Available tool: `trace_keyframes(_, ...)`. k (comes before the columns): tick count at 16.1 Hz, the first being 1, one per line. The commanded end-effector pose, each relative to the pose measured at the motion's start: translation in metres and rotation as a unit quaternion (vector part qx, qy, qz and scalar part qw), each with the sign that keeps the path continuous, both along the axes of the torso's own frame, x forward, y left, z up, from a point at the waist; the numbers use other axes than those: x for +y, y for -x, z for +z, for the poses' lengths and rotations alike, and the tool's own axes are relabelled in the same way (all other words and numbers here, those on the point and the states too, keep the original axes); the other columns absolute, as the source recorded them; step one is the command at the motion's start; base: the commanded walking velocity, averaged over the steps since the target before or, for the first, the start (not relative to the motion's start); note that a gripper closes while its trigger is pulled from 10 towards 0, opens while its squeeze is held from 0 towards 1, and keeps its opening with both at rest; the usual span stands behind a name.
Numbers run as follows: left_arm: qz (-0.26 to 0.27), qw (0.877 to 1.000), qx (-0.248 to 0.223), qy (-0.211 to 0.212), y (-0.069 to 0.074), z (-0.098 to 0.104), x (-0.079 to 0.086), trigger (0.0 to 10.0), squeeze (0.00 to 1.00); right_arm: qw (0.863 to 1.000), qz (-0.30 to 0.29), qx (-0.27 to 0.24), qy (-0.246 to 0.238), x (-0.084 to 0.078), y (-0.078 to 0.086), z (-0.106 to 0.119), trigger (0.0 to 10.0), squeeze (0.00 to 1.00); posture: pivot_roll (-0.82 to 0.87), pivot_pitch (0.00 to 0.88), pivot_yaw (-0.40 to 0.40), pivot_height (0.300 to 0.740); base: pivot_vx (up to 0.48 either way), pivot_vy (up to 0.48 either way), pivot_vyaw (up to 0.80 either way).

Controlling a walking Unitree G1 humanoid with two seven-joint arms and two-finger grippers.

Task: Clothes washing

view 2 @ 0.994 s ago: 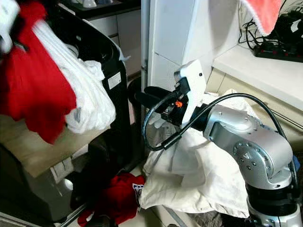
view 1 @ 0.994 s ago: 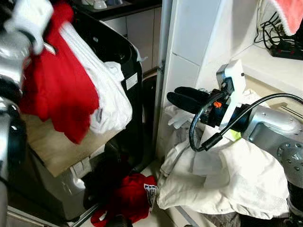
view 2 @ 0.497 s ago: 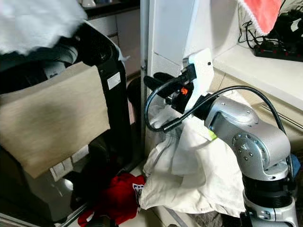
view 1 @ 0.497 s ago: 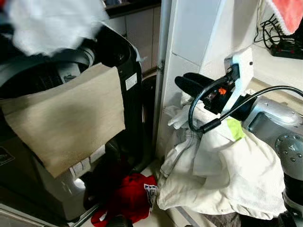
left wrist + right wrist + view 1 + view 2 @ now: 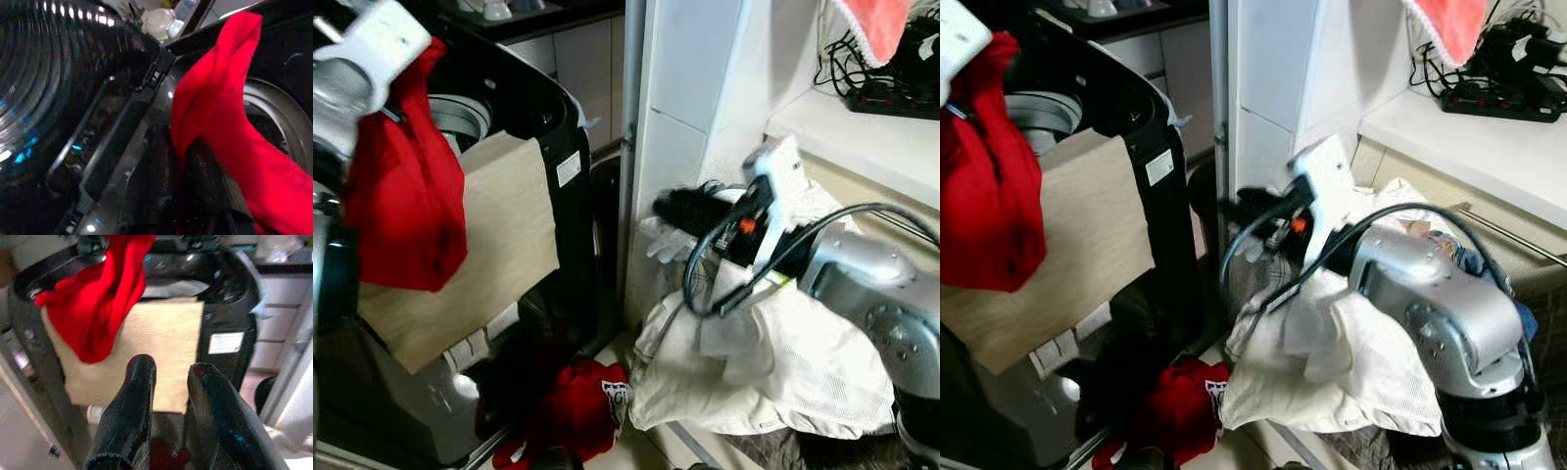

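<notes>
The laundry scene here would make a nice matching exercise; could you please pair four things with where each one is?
Things:
1. red garment
2. second red garment
3. white laundry pile
4. tan cloth

Places:
A. draped over the front of the washing machine
B. on the floor at the machine's foot
C. hanging from the left end effector
D. beneath the right end effector

Pairs: 1-C, 2-B, 3-D, 4-A

red garment (image 5: pixel 401 196) hanging over washer (image 5: pixel 524 117)
</notes>
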State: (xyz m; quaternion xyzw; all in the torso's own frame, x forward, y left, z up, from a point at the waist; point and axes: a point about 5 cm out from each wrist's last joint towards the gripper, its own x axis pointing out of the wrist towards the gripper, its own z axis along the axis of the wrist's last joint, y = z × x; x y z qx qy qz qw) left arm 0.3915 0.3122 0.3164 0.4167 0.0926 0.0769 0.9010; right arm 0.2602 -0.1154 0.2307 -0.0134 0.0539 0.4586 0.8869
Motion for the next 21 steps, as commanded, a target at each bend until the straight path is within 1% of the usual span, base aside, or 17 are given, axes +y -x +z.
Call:
trace_keyframes(1,-0.006,1.000,-0.013,0.020,0.001,0.017,0.000,10.0,1.00,1.000,0.013,0.003,0.013,0.003,0.003,-0.001,10.0,0.00,-0.11,0.000,0.026,0.740,0.000,0.000,0.00)
trace_keyframes(2,-0.007,0.999,-0.009,0.036,0.003,0.020,0.002,10.0,1.00,1.000,0.018,0.008,0.017,0.003,0.003,-0.003,10.0,0.00,-0.11,0.000,0.024,0.740,0.000,0.000,0.00)
trace_keyframes(3,-0.007,0.999,-0.006,0.038,0.004,0.020,0.003,10.0,1.00,1.000,0.018,0.009,0.017,0.004,0.003,-0.003,10.0,0.00,-0.11,0.000,0.024,0.740,0.000,0.000,0.00)
trace_keyframes(4,-0.012,0.999,-0.002,0.050,0.004,0.021,0.003,10.0,1.00,1.000,0.016,0.012,0.022,0.003,0.003,-0.005,10.0,0.00,-0.11,0.000,0.023,0.740,0.000,0.000,0.00)
trace_keyframes(6,-0.031,0.996,0.020,0.077,0.004,0.016,0.000,10.0,1.00,0.999,-0.003,0.025,0.034,-0.001,-0.001,-0.010,10.0,0.00,-0.11,0.000,0.023,0.740,0.000,0.000,0.00)
trace_keyframes(8,-0.031,0.996,0.017,0.086,0.004,0.015,0.001,10.0,1.00,0.999,-0.014,0.029,0.035,-0.002,-0.003,-0.011,10.0,0.00,-0.11,0.000,0.023,0.740,0.000,0.000,0.00)
trace_keyframes(9,-0.033,0.995,0.024,0.089,0.004,0.013,0.001,10.0,1.00,0.999,-0.023,0.033,0.035,-0.003,-0.004,-0.012,10.0,0.00,-0.11,0.000,0.023,0.740,0.000,0.000,0.00)
trace_keyframes(12,-0.030,0.995,0.004,0.097,0.004,0.017,0.001,10.0,1.00,0.993,-0.104,0.035,0.036,-0.014,-0.020,-0.014,10.0,0.00,-0.11,0.000,0.027,0.740,0.000,0.000,0.00)
trace_keyframes(13,-0.021,0.996,-0.003,0.087,0.004,0.019,0.002,10.0,1.00,0.990,-0.132,0.036,0.033,-0.019,-0.026,-0.014,10.0,0.00,-0.11,0.000,0.027,0.740,0.000,0.000,0.00)
trace_keyframes(14,0.012,0.998,-0.033,0.045,0.006,0.026,0.009,10.0,1.00,0.985,-0.166,0.035,0.033,-0.024,-0.032,-0.014,10.0,0.00,-0.11,0.000,0.027,0.740,0.000,0.000,0.00)
trace_keyframes(15,0.029,0.998,-0.053,0.022,0.008,0.030,0.012,10.0,1.00,0.983,-0.180,0.033,0.035,-0.027,-0.035,-0.014,10.0,0.00,-0.11,0.000,0.027,0.740,0.000,0.000,0.00)
trace_keyframes(16,0.051,0.996,-0.075,-0.020,0.011,0.037,0.017,10.0,0.06,0.978,-0.202,0.036,0.041,-0.031,-0.039,-0.015,10.0,0.00,-0.11,0.000,0.028,0.740,0.000,0.000,0.00)
trace_keyframes(17,0.023,0.996,-0.065,0.048,0.009,0.032,0.014,10.0,0.00,0.976,-0.211,0.041,0.047,-0.033,-0.040,-0.018,10.0,0.00,-0.11,0.000,0.028,0.740,0.000,0.000,0.00)
trace_keyframes(18,-0.038,0.984,-0.035,0.168,0.005,0.022,0.002,10.0,0.00,0.976,-0.208,0.044,0.051,-0.032,-0.039,-0.019,10.0,0.00,-0.11,0.000,0.028,0.740,0.000,0.000,0.00)
trace_keyframes(19,-0.094,0.973,0.016,0.209,0.002,0.013,-0.009,10.0,0.00,0.977,-0.202,0.047,0.053,-0.031,-0.038,-0.021,10.0,0.00,-0.11,0.000,0.028,0.740,0.000,0.000,0.00)
trace_keyframes(20,-0.102,0.974,0.036,0.199,0.002,0.009,-0.011,10.0,0.00,0.977,-0.199,0.047,0.055,-0.030,-0.037,-0.021,10.0,0.00,-0.11,0.000,0.028,0.740,0.000,0.000,0.00)
trace_keyframes(21,-0.121,0.970,0.067,0.203,0.002,0.000,-0.015,10.0,0.00,0.978,-0.195,0.049,0.054,-0.028,-0.035,-0.022,10.0,0.00,-0.11,0.000,0.028,0.740,0.000,0.000,0.00)
